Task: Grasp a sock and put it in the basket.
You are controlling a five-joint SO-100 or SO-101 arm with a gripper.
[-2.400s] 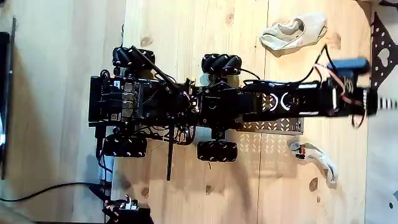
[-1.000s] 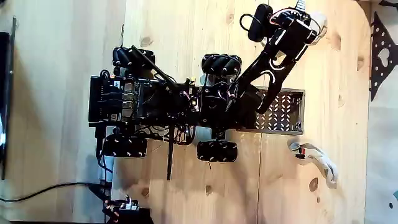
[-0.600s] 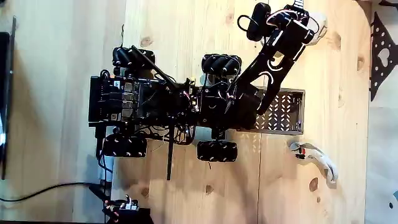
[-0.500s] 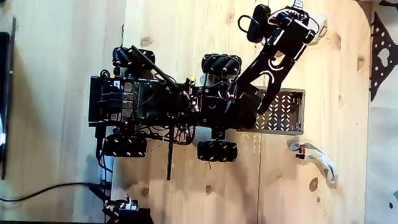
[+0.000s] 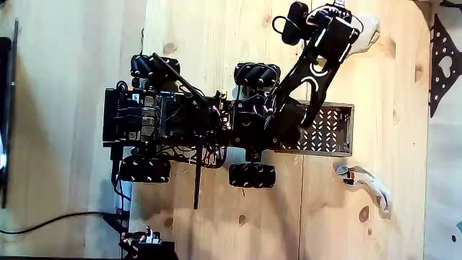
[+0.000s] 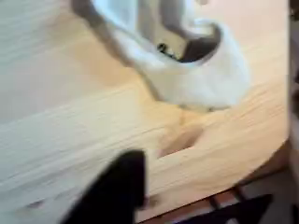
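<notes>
gripper (image 5: 345, 13) now over lumpy cream sock (image 6: 192, 70)

In the fixed view, the sock (image 5: 367, 30) lies beyond the basket (image 5: 328, 130), the arm (image 5: 317, 61) reaching over it.

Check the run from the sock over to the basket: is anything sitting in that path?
Nothing visible blocks it. In the fixed view the sock lies at the gripper, and bare wood separates it from the basket lower down. Only the robot's own arm crosses that stretch.
</notes>
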